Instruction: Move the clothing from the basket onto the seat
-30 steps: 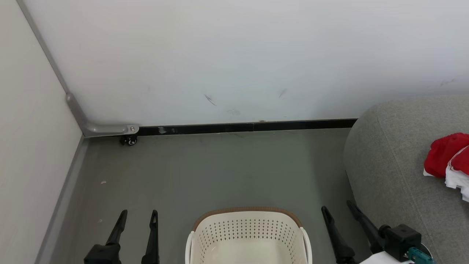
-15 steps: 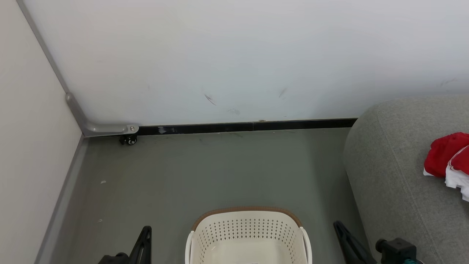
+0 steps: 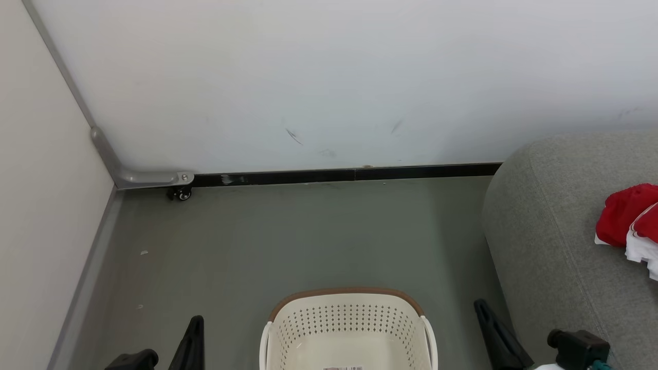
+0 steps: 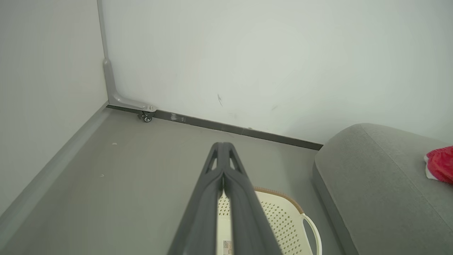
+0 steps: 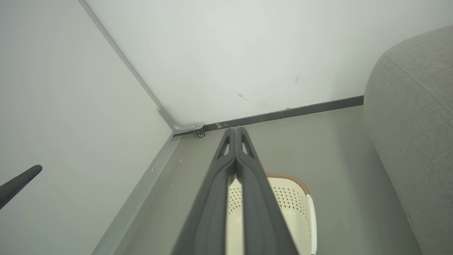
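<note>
Left hand (image 4: 223,146), right hand (image 5: 236,131) closed since; head view: clothing (image 3: 624,211), seat (image 3: 545,231).

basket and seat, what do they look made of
Basket: likely moulded cream plastic, smooth and faintly glossy, its wall pierced by neat rows of holes. Its brown rim band looks textured; material unclear. Seat: grey woven upholstery fabric, matte, with fine weave and soft padded edges.

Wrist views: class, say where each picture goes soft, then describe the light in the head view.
Left wrist view: the left gripper blurs toward the bottom edge, the basket behind is crisp. Right wrist view: the right gripper blurs likewise. Head view: even, soft light, no glare, faint shadow by the sofa.
</note>
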